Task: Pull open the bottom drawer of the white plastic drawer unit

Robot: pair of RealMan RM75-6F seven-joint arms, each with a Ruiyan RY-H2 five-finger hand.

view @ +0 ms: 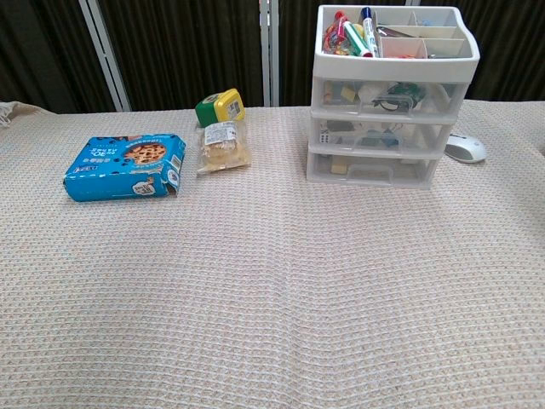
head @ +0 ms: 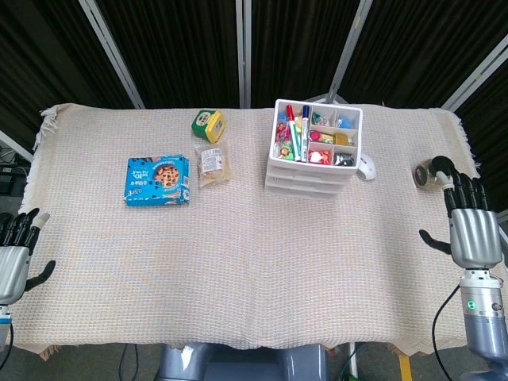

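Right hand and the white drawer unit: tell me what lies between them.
In the head view, a white computer mouse and, by the fingertips, a small round object lie between the right hand and the drawer unit; otherwise bare tablecloth.

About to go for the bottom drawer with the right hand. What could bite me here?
The drawer unit looks light and sits loose on the cloth, so pulling the bottom drawer may drag the whole stack. The markers on top could tip. The right hand may brush the white mouse coming in.
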